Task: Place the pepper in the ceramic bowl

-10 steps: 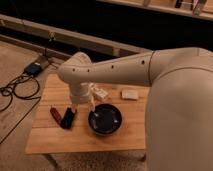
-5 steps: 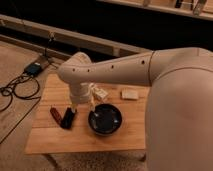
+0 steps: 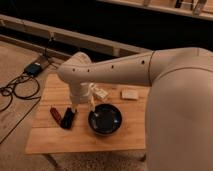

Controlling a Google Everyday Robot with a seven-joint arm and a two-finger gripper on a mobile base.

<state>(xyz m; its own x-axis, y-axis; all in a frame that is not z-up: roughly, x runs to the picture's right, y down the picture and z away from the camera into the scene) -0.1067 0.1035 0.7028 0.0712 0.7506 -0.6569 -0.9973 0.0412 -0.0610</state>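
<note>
The hand (image 3: 90, 103) hangs low beside the ceramic bowl (image 3: 119, 123), its grip open and empty, probably because the pepper (image 3: 55, 114) on the bench (image 3: 50, 142) awaits pickup.

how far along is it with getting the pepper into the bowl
Done: nothing yet; the pepper lies on the table left of a black slab, outside the ceramic bowl. In hand: the gripper hangs by the bowl's left rim, away from the pepper. Left: grasp it, carry it over, drop it in.

Arm (image 3: 120, 70) off-white, smooth rounded shells; small dark dots along the forearm. Gripper (image 3: 80, 104) pale, hanging just left of the ceramic bowl (image 3: 121, 120).
</note>
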